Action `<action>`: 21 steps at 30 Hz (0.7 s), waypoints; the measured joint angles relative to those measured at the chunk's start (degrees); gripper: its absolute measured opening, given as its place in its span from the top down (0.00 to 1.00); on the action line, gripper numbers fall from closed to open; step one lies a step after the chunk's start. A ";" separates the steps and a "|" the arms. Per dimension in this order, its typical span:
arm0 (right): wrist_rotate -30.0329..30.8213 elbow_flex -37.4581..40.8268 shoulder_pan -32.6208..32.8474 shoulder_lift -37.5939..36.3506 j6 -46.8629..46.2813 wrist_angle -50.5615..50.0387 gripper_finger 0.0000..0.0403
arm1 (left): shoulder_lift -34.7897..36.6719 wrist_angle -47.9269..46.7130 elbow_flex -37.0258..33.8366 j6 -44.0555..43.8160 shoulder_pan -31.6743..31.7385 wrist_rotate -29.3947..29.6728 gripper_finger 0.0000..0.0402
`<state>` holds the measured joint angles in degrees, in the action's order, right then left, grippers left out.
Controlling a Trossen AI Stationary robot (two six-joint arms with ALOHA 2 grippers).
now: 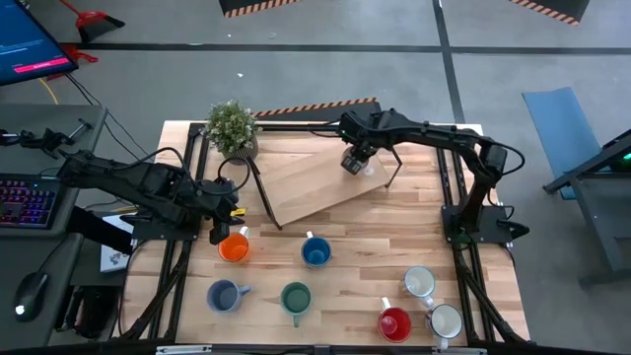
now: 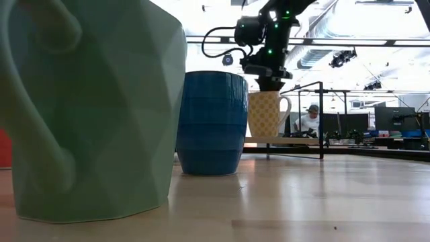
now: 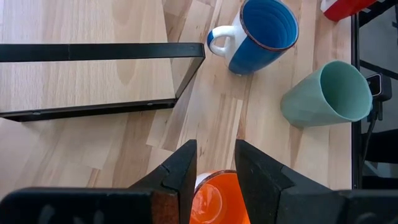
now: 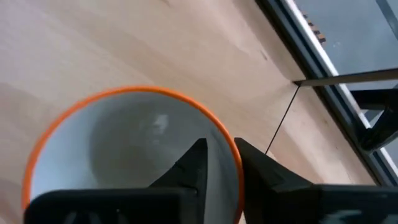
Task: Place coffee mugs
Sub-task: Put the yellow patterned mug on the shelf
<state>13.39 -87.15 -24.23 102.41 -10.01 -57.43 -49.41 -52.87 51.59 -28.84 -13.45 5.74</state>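
From the high view, the light wooden slatted surface (image 1: pixel 345 247) has a raised wooden shelf board on black legs (image 1: pixel 315 182) sitting skewed across its back half, with a small potted green plant (image 1: pixel 233 128) at the back-left corner. The right tool (image 1: pixel 355 161) is over the shelf, its fingers opening around the rim of a cream mug with an orange rim (image 1: pixel 367 166) near the shelf's right end, close to that edge. The left tool (image 1: pixel 225 225) is well above the orange mug (image 1: pixel 234 248) on the left side. Plenty of bare wood sits between the shelf and the front mugs: bright blue mug (image 1: pixel 315 252), grey-blue mug (image 1: pixel 224 295), green mug (image 1: pixel 296 297), red mug (image 1: pixel 394 323) and two white mugs (image 1: pixel 420 283) (image 1: pixel 445 321) bunched at the front-right corner.

Low view: the faceted green mug fills the left, the ribbed blue one stands behind it, and the cream mug, with a fine patterned body and its handle sticking out sideways, stands upright on the shelf, the fingers opening around its rim from above.

Left wrist view: the left tool's fingers (image 3: pixel 180 174) are a little apart, well above the orange mug, not squeezing it.

Right wrist view: the fingers (image 4: pixel 196 165) are slightly apart on either side of the orange rim, white inside, shelf edge close by.
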 joint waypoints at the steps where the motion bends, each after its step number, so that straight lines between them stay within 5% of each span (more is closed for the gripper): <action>1: 0.02 0.00 -0.25 0.00 0.02 0.42 0.85 | 0.02 -0.01 0.00 0.03 0.01 0.01 0.75; 12: -0.55 -1.20 -2.09 -0.04 1.09 1.47 0.81 | 0.01 0.01 0.00 0.01 0.02 0.00 0.75; 21: -2.82 -9.45 -1.98 -0.04 1.02 -3.76 0.81 | 0.02 -0.01 0.00 0.04 0.02 0.00 0.75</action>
<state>10.57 -96.60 -26.21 102.37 -9.00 -61.20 -49.39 -52.88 51.59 -28.80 -13.43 5.74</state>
